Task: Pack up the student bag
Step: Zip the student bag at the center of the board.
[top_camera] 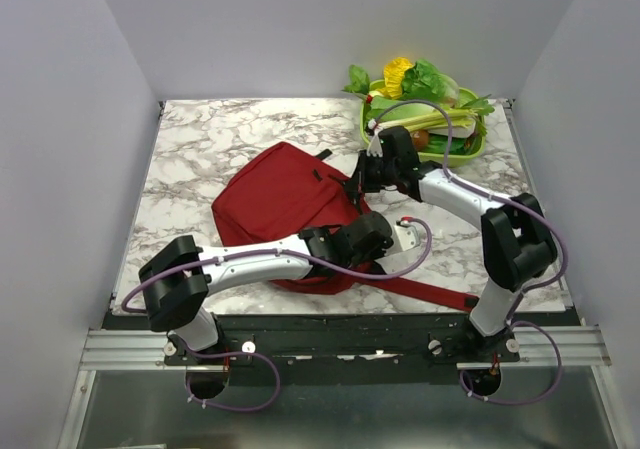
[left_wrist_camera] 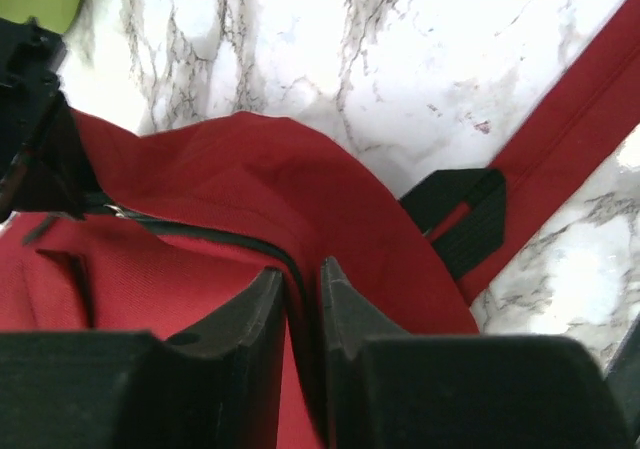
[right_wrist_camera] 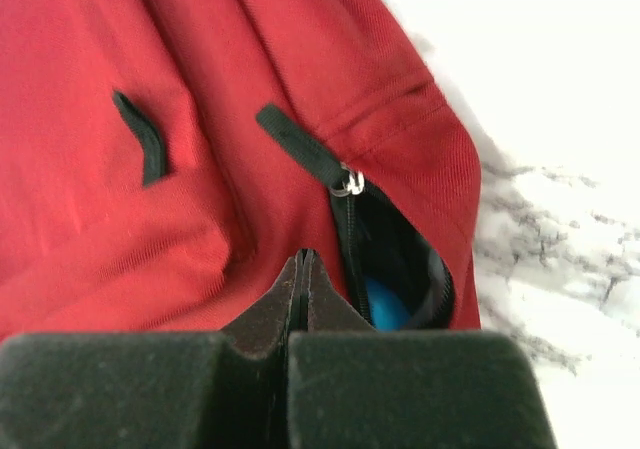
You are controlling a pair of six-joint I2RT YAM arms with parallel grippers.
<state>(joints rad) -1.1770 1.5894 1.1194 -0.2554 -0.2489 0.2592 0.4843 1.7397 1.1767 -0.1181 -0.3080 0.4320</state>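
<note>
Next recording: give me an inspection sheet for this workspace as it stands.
Surface: marble table, white with dark veins.
Job's things: student bag lying mid-table; zip pocket open, something blue inside; strap trailing along the near edge.
Clutter: green tray of vegetables, back right.
Grippers: left gripper, jaws pinching the bag's zipped edge; right gripper, jaws shut against fabric beside the pocket, grip unclear.
Cables: purple cables looped along both arms.
Surroundings: plain walls; nothing else seen.

Left gripper [left_wrist_camera: 302, 274] sits low, jaws nearly closed with a thin gap, seemingly pinching; right gripper [right_wrist_camera: 303, 261] reaches inward toward it — jaws pressed fully together.
</note>
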